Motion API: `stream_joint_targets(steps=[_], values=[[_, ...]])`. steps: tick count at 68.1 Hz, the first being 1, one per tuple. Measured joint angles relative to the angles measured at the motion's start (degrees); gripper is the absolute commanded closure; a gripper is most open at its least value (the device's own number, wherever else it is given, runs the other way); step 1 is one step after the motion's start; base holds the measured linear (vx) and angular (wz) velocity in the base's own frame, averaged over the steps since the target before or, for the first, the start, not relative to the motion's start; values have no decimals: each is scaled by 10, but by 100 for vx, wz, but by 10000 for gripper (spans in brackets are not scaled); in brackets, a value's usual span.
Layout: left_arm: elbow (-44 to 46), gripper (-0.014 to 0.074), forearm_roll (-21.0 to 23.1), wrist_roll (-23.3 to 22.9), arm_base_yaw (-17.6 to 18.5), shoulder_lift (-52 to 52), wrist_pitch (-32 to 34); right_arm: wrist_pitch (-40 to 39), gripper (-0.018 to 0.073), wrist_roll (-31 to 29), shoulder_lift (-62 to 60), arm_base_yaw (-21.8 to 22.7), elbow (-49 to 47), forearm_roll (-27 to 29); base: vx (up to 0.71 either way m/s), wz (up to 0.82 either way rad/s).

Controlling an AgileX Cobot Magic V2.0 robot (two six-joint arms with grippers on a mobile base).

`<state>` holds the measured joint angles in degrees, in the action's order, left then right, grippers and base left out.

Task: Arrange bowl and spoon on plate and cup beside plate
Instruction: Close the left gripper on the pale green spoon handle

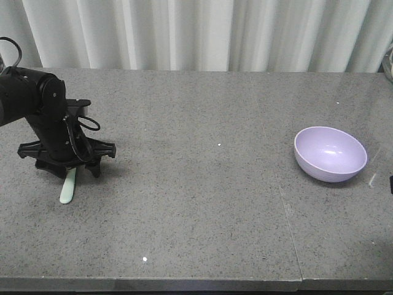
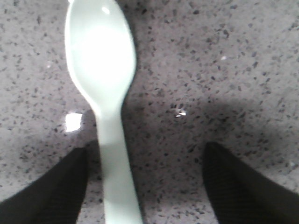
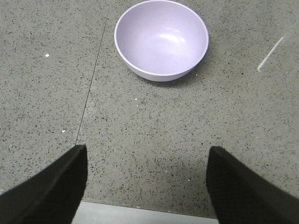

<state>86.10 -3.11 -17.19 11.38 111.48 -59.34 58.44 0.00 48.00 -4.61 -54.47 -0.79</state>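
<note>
The pale mint-green spoon [image 2: 100,60] lies flat on the grey speckled table, scoop pointing away from the wrist camera. My left gripper [image 2: 145,149] is open and low over it, with the handle lying between the fingers, close to the left one. From the front, the spoon [image 1: 67,187] pokes out under the left gripper [image 1: 66,163] at the table's left. The lavender bowl [image 1: 330,153] stands upright and empty at the right. My right gripper [image 3: 147,149] is open, holding nothing, short of the bowl [image 3: 161,37]. The plate and the cup are out of view.
A pale pleated curtain [image 1: 196,34] hangs behind the table. A seam [image 1: 285,203] runs front to back through the stone top, left of the bowl. The table's front edge [image 3: 140,212] lies just under the right gripper.
</note>
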Motion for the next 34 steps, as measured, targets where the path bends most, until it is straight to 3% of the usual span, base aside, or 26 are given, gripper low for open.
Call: stream_joint_targets(steps=[17, 34], values=[[0, 607, -6, -5, 0, 0, 0, 1, 35, 0, 0, 0, 0, 0, 0, 0], [0, 604, -15, -7, -1, 0, 3, 8, 35, 0, 0, 0, 0, 0, 0, 0]])
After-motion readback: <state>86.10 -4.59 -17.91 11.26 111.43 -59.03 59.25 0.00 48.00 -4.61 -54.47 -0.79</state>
